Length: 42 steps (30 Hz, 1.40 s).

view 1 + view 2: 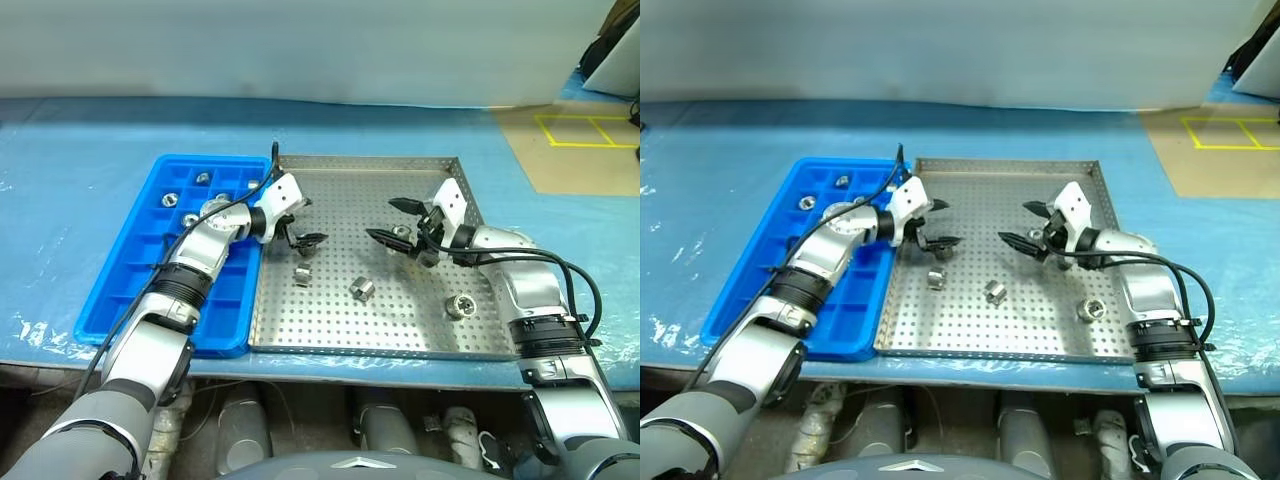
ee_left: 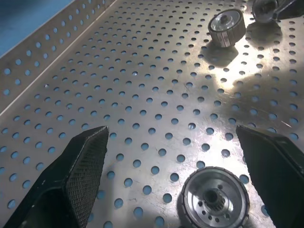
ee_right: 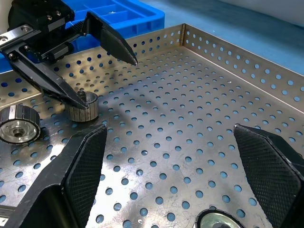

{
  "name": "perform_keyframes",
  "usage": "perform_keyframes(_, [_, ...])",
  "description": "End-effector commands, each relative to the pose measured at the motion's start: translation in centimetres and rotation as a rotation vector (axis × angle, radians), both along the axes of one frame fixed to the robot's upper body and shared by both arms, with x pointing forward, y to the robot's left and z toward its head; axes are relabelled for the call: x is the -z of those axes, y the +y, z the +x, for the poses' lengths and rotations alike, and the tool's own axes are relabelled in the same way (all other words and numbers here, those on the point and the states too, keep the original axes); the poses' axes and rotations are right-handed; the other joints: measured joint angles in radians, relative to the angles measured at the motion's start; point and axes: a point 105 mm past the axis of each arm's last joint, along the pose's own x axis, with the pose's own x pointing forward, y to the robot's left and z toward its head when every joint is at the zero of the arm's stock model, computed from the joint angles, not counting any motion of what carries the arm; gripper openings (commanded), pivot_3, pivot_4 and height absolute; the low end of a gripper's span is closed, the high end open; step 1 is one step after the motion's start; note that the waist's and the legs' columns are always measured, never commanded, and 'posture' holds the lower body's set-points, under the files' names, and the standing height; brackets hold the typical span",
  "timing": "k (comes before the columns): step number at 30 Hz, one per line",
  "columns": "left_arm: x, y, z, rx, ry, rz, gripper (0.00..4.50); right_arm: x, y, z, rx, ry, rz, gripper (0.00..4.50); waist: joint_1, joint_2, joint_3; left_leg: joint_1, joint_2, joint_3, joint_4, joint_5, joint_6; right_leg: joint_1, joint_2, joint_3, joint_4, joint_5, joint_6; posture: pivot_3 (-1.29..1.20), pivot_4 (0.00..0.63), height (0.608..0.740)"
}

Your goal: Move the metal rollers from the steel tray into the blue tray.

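We've got both claws spread wide over the steel tray (image 1: 300, 330), left claw (image 1: 300, 222) lined up above a roller (image 1: 302, 275), right claw (image 1: 388, 220) empty.

On my feed, items apart from the job: one blue plastic sheet (image 1: 80, 190) covering the table, wrinkled and glossy near the front edge. One patch of brown surface on the table at far right, marked with yellow tape lines (image 1: 590, 130) forming boxes. One dark bag-like object (image 1: 612, 50) at the upper right corner, partly cut off.
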Motion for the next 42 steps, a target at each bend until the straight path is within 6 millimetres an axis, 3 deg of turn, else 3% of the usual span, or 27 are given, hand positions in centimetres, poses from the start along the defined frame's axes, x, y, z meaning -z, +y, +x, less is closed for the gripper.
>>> perform_keyframes(1, [-0.2, -0.7, -0.1, 0.050, -0.017, 0.055, 4.50, -1.2, -0.1, -0.2, 0.001, -0.053, 0.008, 4.46, 0.000, 0.000, 0.000, 0.000, 0.000, 0.000, 0.000, 0.000, 0.000, 0.000, 0.000, 0.000, 0.000, 0.000, 0.000, -0.18, 0.150, 0.740])
perform_keyframes(4, [0.5, -1.0, -0.3, 0.069, -0.010, 0.097, 4.50, -1.2, -0.1, -0.2, 0.005, -0.054, 0.008, 4.46, 0.000, 0.000, 0.000, 0.000, -0.001, 0.000, 0.000, 0.000, 0.000, 0.001, -0.001, 0.000, 0.000, 0.000, 0.000, -0.18, 0.150, 0.740])
perform_keyframes(7, [1.2, -1.2, -0.7, 0.098, 0.006, 0.142, 3.91, -1.2, 0.0, -0.1, 0.010, -0.059, 0.009, 4.50, -0.001, 0.000, 0.000, 0.001, -0.002, 0.000, 0.000, 0.000, 0.001, 0.001, -0.003, 0.000, 0.000, 0.000, 0.000, -0.18, 0.150, 0.740])
perform_keyframes(13, [2.9, -0.6, -1.4, 0.153, 0.030, 0.263, 1.87, -1.3, 0.4, 0.2, 0.011, -0.067, 0.013, 4.50, -0.005, 0.000, 0.000, 0.002, -0.002, 0.000, 0.000, 0.000, 0.001, 0.001, -0.003, 0.000, 0.000, 0.000, 0.000, -0.18, 0.150, 0.740])
perform_keyframes(17, [2.3, -0.7, -1.1, 0.132, 0.000, 0.240, 0.64, -1.4, 0.7, 0.3, 0.003, -0.069, 0.016, 4.50, -0.005, 0.000, 0.000, 0.002, -0.002, 0.000, 0.000, 0.000, 0.001, 0.002, -0.003, 0.000, 0.000, 0.000, 0.000, -0.16, 0.150, 0.740])
perform_keyframes(22, [-0.9, -1.8, -1.1, 0.083, 0.001, -0.008, 0.64, -1.4, 1.2, 0.5, -0.011, -0.069, 0.018, 4.50, -0.003, 0.000, 0.000, 0.001, -0.002, 0.000, 0.000, 0.000, 0.001, 0.001, -0.003, 0.000, 0.000, 0.000, 0.000, -0.14, 0.150, 0.740])
perform_keyframes(27, [-2.5, -1.2, -1.4, 0.034, -0.004, -0.127, 0.64, -1.4, 1.6, 0.6, -0.026, -0.067, 0.020, 4.50, 0.002, 0.000, 0.000, 0.000, -0.003, -0.001, -0.001, 0.000, 0.002, 0.001, -0.004, -0.001, -0.001, 0.000, 0.000, -0.12, 0.150, 0.740])
perform_keyframes(30, [-3.3, -0.7, -1.8, 0.035, -0.009, -0.147, 1.15, -1.4, 1.9, 0.8, -0.037, -0.066, 0.021, 4.50, 0.002, 0.000, 0.000, 0.000, -0.003, -0.001, -0.001, 0.000, 0.002, 0.001, -0.004, -0.002, -0.001, 0.000, 0.000, -0.11, 0.150, 0.740])
perform_keyframes(36, [-5.1, 0.0, -1.6, 0.072, -0.032, -0.056, 3.06, -1.3, 2.5, 1.0, -0.058, -0.063, 0.021, 4.50, 0.002, 0.000, 0.000, 0.000, -0.003, -0.001, -0.001, 0.000, 0.001, 0.001, -0.004, -0.002, -0.001, 0.000, 0.000, -0.09, 0.150, 0.740])
perform_keyframes(42, [-4.6, 1.4, -0.5, 0.114, -0.028, 0.162, 3.06, -1.1, 2.6, 1.1, -0.058, -0.067, 0.017, 4.50, 0.003, 0.000, 0.000, -0.001, -0.003, -0.001, -0.002, 0.000, 0.001, 0.000, -0.005, -0.002, -0.002, 0.000, 0.000, -0.11, 0.150, 0.740])
